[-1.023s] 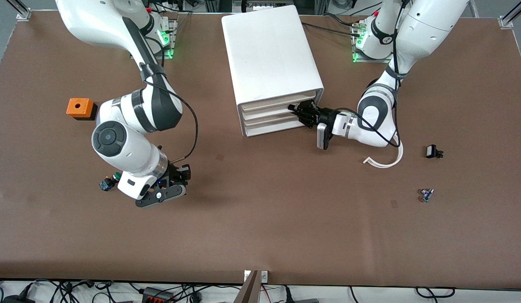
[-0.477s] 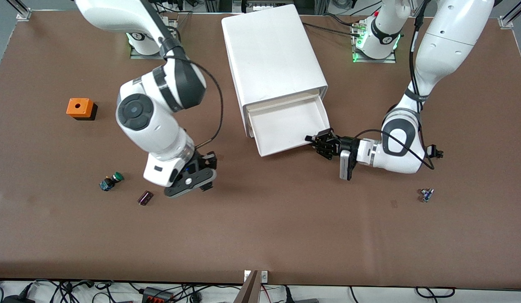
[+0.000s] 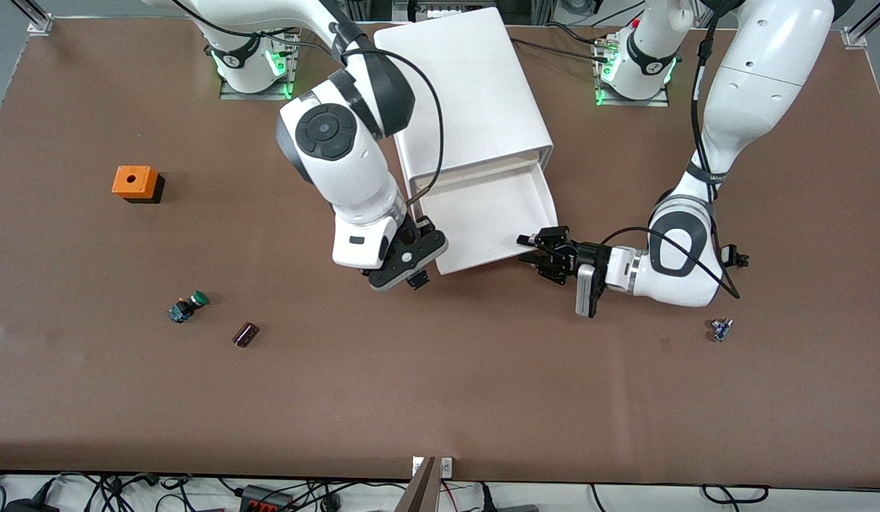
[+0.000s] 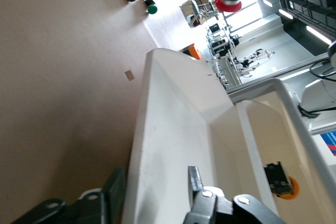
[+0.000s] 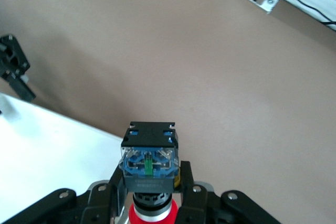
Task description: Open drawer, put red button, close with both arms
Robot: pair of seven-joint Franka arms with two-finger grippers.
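The white cabinet (image 3: 468, 85) has its top drawer (image 3: 489, 220) pulled out and a black thing with an orange ring lies in its rear part. My right gripper (image 5: 151, 187) is shut on the red button (image 5: 151, 174), with the red cap toward the palm and the blue base outward. It hangs over the drawer's front corner (image 5: 52, 150) at the right arm's end; in the front view the right gripper (image 3: 404, 267) hides the button. My left gripper (image 3: 543, 252) is open at the drawer's other front corner. Its fingers (image 4: 195, 182) stand either side of the drawer's front wall (image 4: 163, 129).
A green-capped button (image 3: 187, 307), a dark cylinder (image 3: 245, 334) and an orange block (image 3: 134, 183) lie toward the right arm's end. A small blue part (image 3: 721, 329) and a black part (image 3: 738, 257) lie near the left arm's elbow.
The left gripper pulled the drawer out, then opened its fingers. The right arm lifted the red button from beside the green one and carried it to the drawer's front corner.
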